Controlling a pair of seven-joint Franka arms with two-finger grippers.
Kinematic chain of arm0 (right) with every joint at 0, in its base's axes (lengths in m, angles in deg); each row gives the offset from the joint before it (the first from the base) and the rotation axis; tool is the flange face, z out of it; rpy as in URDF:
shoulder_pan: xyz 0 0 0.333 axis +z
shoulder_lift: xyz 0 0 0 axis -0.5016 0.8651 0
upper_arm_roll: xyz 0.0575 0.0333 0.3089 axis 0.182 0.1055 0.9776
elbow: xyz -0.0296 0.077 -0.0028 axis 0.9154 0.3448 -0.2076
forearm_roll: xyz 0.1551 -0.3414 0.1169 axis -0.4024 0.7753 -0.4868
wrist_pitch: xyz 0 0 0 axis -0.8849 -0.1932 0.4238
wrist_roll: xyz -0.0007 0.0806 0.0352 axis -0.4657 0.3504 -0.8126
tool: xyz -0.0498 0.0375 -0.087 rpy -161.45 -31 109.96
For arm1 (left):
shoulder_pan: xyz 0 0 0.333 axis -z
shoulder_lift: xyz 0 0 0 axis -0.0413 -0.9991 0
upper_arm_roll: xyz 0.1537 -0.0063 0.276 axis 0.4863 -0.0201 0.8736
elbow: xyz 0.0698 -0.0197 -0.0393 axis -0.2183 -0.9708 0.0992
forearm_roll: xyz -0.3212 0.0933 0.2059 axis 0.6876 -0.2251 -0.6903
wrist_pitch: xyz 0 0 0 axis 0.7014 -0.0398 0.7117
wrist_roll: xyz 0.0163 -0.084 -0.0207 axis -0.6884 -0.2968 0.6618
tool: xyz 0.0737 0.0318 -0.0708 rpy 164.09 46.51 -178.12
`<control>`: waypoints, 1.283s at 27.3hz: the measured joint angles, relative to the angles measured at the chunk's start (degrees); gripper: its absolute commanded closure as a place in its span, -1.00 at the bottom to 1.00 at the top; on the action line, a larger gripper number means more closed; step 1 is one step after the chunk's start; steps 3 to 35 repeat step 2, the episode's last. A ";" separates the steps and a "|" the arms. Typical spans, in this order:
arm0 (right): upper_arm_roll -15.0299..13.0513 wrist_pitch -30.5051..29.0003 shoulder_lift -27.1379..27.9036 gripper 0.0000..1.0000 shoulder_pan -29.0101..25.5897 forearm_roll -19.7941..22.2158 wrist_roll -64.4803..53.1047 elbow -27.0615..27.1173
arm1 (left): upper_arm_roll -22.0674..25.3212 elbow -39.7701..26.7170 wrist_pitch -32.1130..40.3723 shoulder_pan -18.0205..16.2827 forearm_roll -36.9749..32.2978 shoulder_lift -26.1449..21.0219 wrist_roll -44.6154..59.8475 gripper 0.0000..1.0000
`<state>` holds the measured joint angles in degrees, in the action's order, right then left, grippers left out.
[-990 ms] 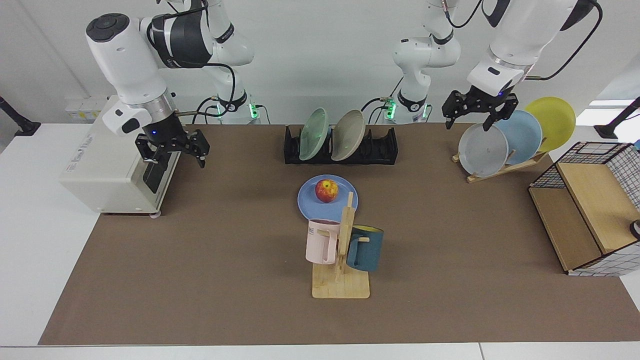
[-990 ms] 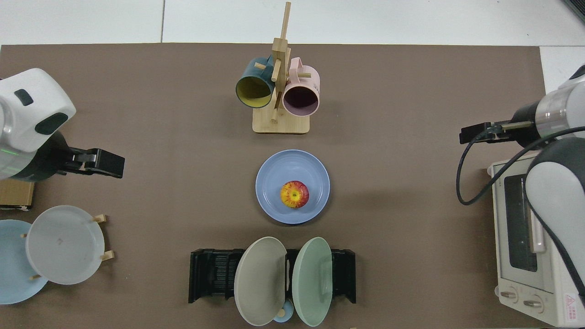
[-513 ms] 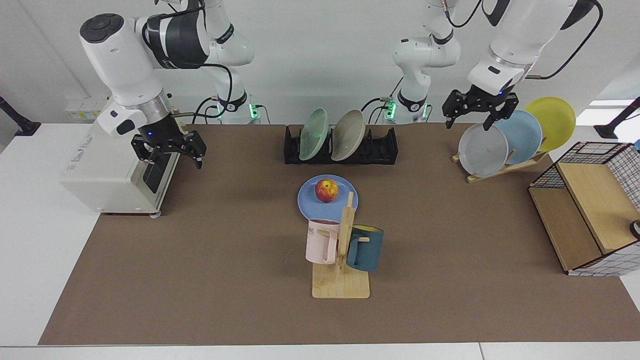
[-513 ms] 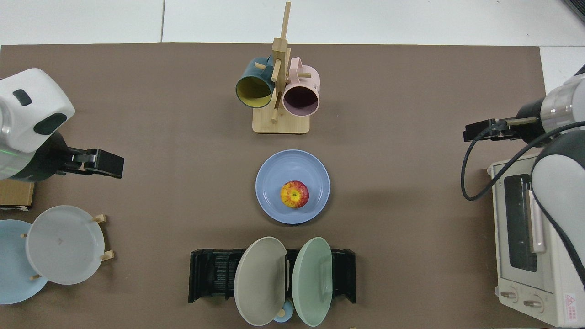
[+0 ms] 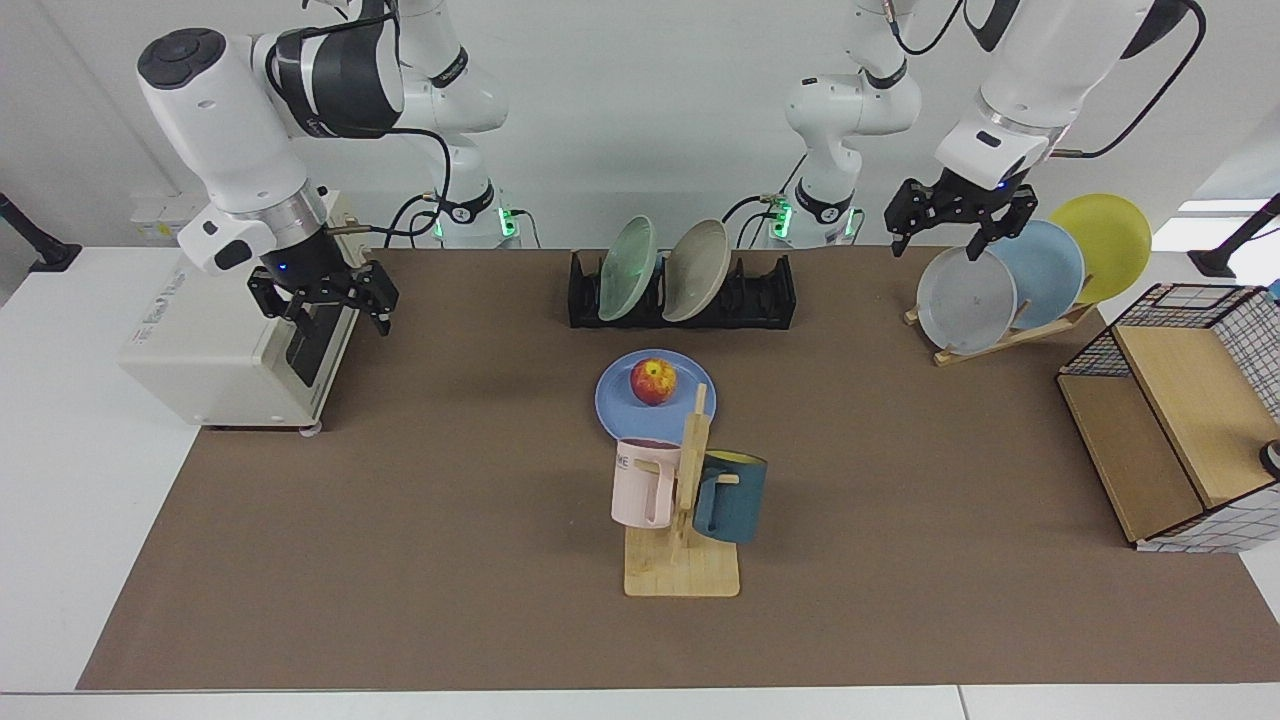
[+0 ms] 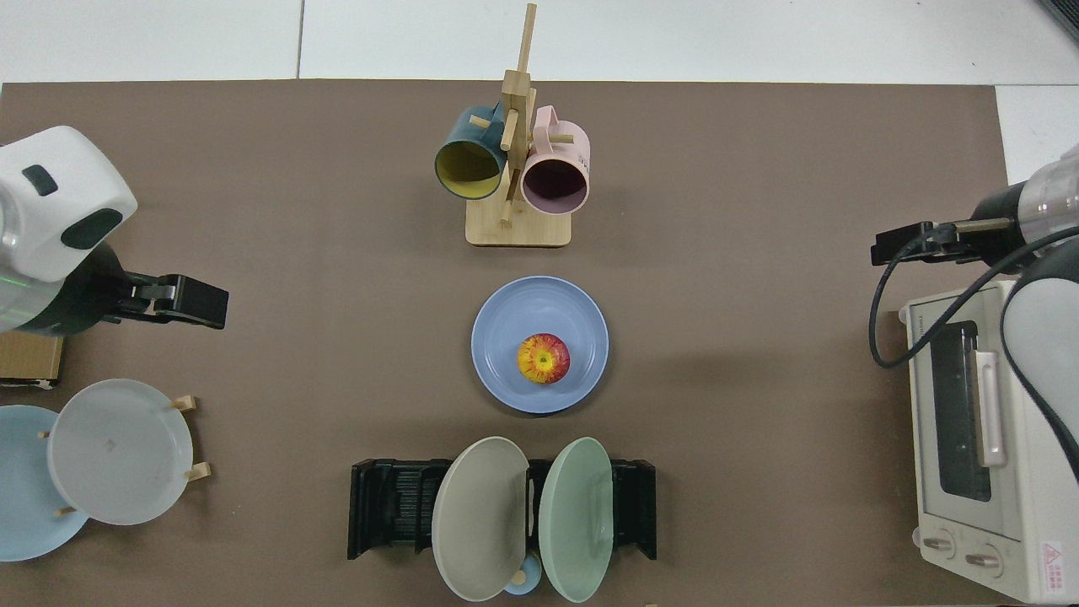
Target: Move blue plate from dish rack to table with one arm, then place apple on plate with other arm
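On blue plate (image 5: pixel 622 402) — apple (image 5: pixel 652 381), well apart from both end effectors.

Open brown table (image 5: pixel 420 500) surrounds the blue plate (image 5: pixel 617 405) on 2 sides. The mug stand (image 5: pixel 683 500) stands just beside its near rim; the dish rack (image 5: pixel 760 295) with 2 upright plates stands near its far rim. The toaster oven (image 5: pixel 215 330) and the wooden plate stand (image 5: pixel 1000 335) occupy the table's ends.

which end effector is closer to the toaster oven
Right. The right end effector hangs just above the toaster oven's front; the left end effector is far across the table, beside the wooden plate stand.
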<state>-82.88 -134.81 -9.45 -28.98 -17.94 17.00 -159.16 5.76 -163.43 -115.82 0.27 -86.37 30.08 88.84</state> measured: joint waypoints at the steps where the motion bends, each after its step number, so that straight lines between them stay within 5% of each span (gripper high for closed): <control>1: 0.03 0.03 0.00 -1.00 0.01 0.00 0.00 -0.01 | 0.00 0.00 0.00 0.00 0.00 0.00 0.00 -1.00; 35: 0.06 0.06 0.00 -1.00 0.02 0.00 0.00 -0.02 | 0.00 0.00 0.00 0.00 0.00 0.00 0.00 -1.00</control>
